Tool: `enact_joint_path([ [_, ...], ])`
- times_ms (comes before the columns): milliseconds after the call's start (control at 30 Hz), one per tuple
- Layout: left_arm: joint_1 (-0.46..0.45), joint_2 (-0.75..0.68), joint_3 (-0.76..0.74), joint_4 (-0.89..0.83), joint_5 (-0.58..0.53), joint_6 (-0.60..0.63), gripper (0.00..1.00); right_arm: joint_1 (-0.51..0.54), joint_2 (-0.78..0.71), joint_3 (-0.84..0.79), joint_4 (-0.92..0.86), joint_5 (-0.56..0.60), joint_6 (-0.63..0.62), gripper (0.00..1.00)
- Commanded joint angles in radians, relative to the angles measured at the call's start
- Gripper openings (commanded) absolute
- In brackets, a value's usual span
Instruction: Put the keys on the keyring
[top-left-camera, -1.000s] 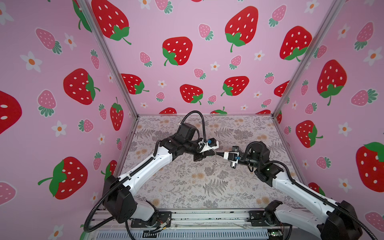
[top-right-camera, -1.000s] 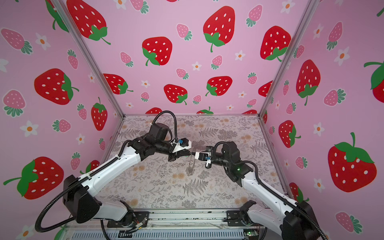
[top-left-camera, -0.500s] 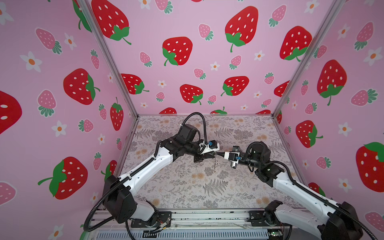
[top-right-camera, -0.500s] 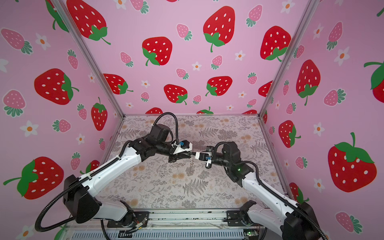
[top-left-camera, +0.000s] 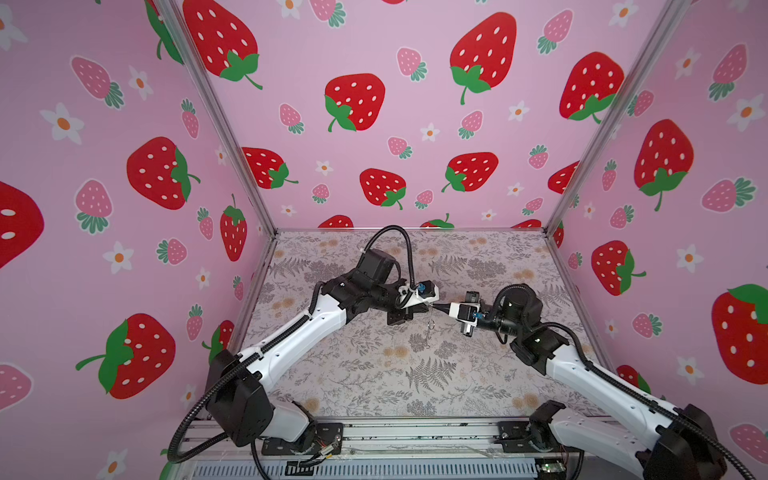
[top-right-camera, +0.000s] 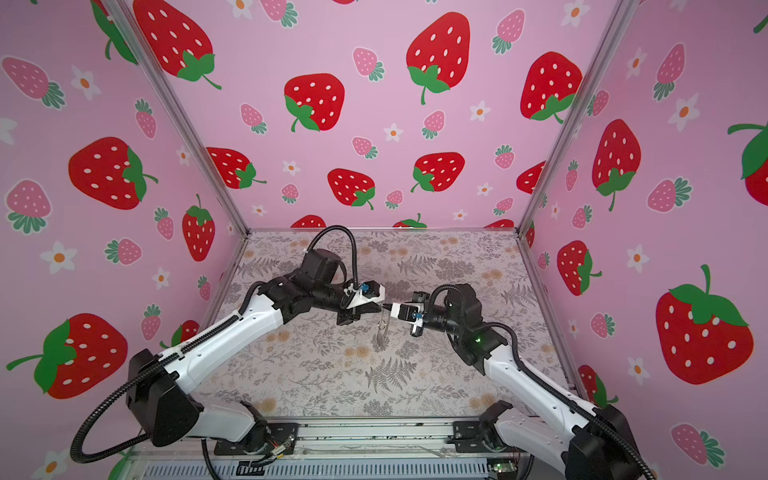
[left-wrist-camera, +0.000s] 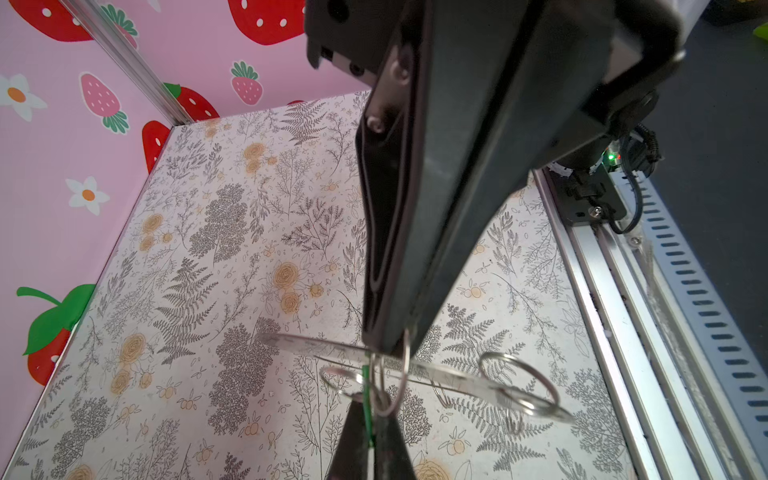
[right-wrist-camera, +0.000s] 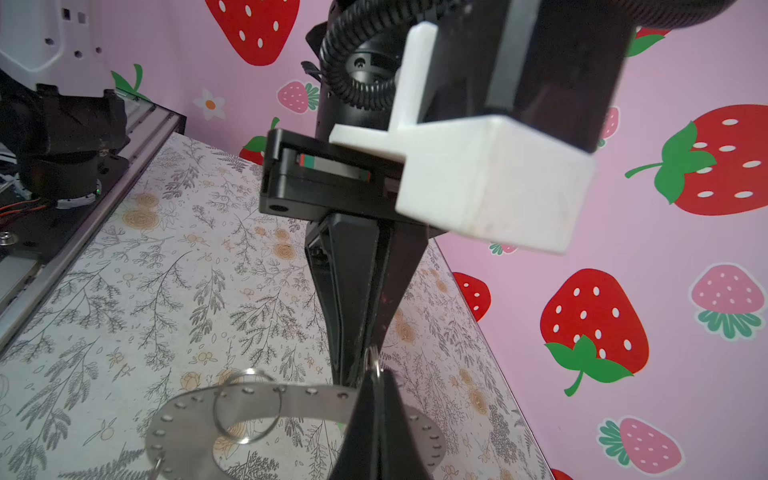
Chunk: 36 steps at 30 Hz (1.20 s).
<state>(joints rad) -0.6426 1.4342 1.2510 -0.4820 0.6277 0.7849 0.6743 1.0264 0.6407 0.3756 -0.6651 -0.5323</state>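
Hardly anything has shifted since the earlier frames: both arms remain nose to nose above the middle of the desk, and the left end effector has nipped shut again. Its fingers now pinch the keys, and the right fingers a small wire loop at the edge of the keyring, which hangs below the meeting point, edge-on in both top views.

The right end effector is also clamped. A thin green sliver shows between the left fingers in the left wrist view, most likely the tag of the keys. The tag's long axis runs back along those fingers. The metal key itself is too small to pick out.

The coming move turns on this: the keys sit tip to tip with the pinched loop, just beside it, straight across from the right fingertips. The left arm carries the keys, so it probably feeds them while the right steadies the loop.
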Motion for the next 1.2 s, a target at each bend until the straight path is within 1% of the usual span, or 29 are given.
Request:
enact_joint_path([
  [0, -0.012, 0.012, 0.003, -0.023, 0.008, 0.011, 0.00, -0.002, -0.038, -0.013, 0.128, 0.054, 0.038, 0.00],
  [133, -0.018, 0.018, 0.007, -0.026, 0.002, 0.014, 0.00, -0.002, -0.041, -0.022, 0.158, 0.067, 0.058, 0.00],
  [267, -0.044, 0.029, 0.020, -0.030, -0.012, 0.017, 0.00, -0.002, -0.032, -0.035, 0.206, 0.076, 0.088, 0.00],
  [400, -0.063, 0.046, 0.040, -0.036, -0.024, 0.018, 0.00, -0.002, -0.025, -0.038, 0.216, 0.078, 0.094, 0.00],
  [533, -0.069, 0.063, 0.064, -0.042, -0.015, 0.012, 0.00, -0.002, -0.024, -0.045, 0.221, 0.086, 0.094, 0.00],
  [733, -0.068, 0.069, 0.082, 0.007, 0.018, -0.034, 0.00, -0.001, -0.029, -0.064, 0.214, 0.097, 0.089, 0.00],
  [767, -0.066, 0.064, 0.076, 0.025, 0.011, -0.048, 0.04, -0.001, -0.032, -0.067, 0.213, 0.094, 0.090, 0.00],
  [800, -0.060, 0.055, 0.063, 0.046, -0.002, -0.063, 0.11, -0.002, -0.034, -0.070, 0.212, 0.094, 0.092, 0.00],
  [867, -0.042, 0.027, 0.027, 0.084, -0.020, -0.072, 0.22, -0.002, -0.040, -0.077, 0.212, 0.088, 0.094, 0.00],
  [900, -0.031, 0.007, 0.003, 0.107, -0.035, -0.077, 0.25, -0.002, -0.042, -0.082, 0.212, 0.081, 0.095, 0.00],
  [1000, 0.008, -0.052, -0.054, 0.146, -0.045, -0.068, 0.28, -0.006, -0.040, -0.084, 0.213, 0.059, 0.104, 0.00],
  [1067, 0.034, -0.087, -0.079, 0.153, -0.021, -0.040, 0.29, -0.010, -0.036, -0.083, 0.219, 0.046, 0.106, 0.00],
  [1167, 0.047, -0.131, -0.112, 0.170, 0.004, 0.006, 0.29, -0.015, -0.029, -0.080, 0.230, 0.020, 0.112, 0.00],
])
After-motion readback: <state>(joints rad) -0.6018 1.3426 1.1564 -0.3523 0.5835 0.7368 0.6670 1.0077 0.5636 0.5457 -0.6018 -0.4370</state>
